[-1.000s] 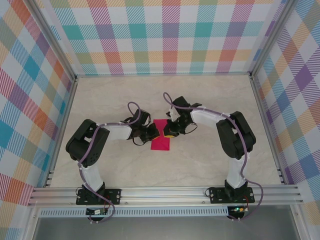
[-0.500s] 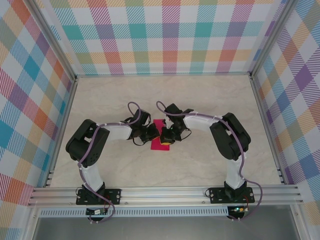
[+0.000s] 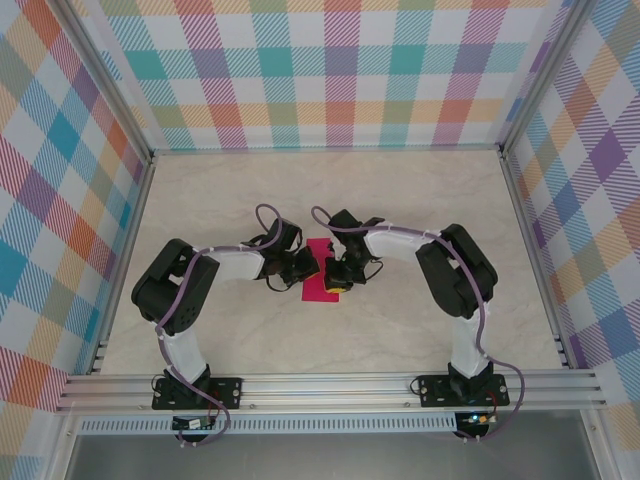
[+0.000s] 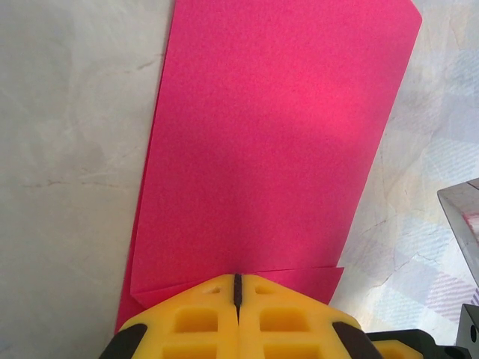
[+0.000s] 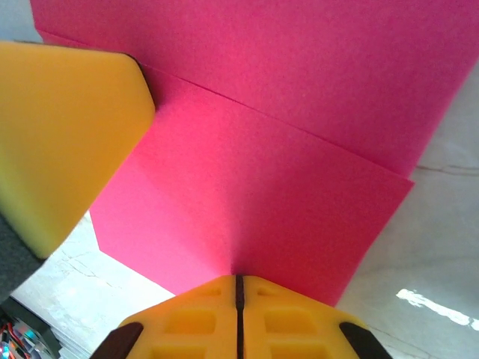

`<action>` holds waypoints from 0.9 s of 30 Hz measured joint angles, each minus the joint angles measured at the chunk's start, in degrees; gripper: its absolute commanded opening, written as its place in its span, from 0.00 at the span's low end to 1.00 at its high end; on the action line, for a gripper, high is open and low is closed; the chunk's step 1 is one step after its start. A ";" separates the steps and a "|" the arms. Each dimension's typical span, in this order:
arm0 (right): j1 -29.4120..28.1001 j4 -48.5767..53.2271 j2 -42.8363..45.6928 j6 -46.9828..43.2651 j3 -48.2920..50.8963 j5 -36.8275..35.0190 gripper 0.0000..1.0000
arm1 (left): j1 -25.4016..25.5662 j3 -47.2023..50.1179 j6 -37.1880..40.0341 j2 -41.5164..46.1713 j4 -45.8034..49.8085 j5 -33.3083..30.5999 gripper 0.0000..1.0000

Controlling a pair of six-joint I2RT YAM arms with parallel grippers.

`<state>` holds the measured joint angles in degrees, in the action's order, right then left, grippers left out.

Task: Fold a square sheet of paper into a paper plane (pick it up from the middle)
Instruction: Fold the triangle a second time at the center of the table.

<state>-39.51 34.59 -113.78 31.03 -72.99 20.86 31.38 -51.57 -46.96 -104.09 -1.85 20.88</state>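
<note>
The square sheet of paper (image 3: 318,283) is magenta and lies folded over on the marble table, between the two grippers. In the left wrist view its layers (image 4: 269,134) lie flat, with an offset edge close to my fingers. My left gripper (image 4: 238,280) is shut, its yellow tips resting on the middle of the paper. My right gripper (image 5: 239,280) is shut on a raised flap of the paper (image 5: 262,194), which bends up from the flat layer behind it. A yellow finger of the left gripper (image 5: 60,134) stands right beside that flap.
The pale marble tabletop (image 3: 400,330) stretches around the paper on all sides. Checked walls (image 3: 330,70) and aluminium rails (image 3: 330,385) close the table in. Both arms bend inward toward the middle.
My right gripper has moved left and nearer over the paper, bringing the flap with it, so less magenta shows from above. The left gripper has stayed put.
</note>
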 measured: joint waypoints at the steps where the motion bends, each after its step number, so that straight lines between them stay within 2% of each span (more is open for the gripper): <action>1: 0.00 0.35 -0.09 -0.28 -0.26 -0.04 0.10 | 0.00 0.00 -0.11 0.00 0.04 -0.04 0.00; 12: 0.02 1.60 -0.48 -3.87 -0.63 -0.04 0.10 | 0.07 0.17 -0.66 0.00 -0.07 -0.48 0.00; 20: 0.00 -0.90 4.37 -6.01 4.92 -0.48 0.10 | 0.07 0.44 -1.25 0.07 -0.50 -0.48 0.00; 27: -0.09 -7.80 8.24 -4.70 5.55 1.05 0.10 | 0.07 0.44 -1.25 0.11 -0.50 -0.48 0.00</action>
<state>-39.59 26.79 -105.54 26.33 -67.44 21.91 31.44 -51.13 -48.21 -103.98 -2.35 20.40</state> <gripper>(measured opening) 0.105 0.056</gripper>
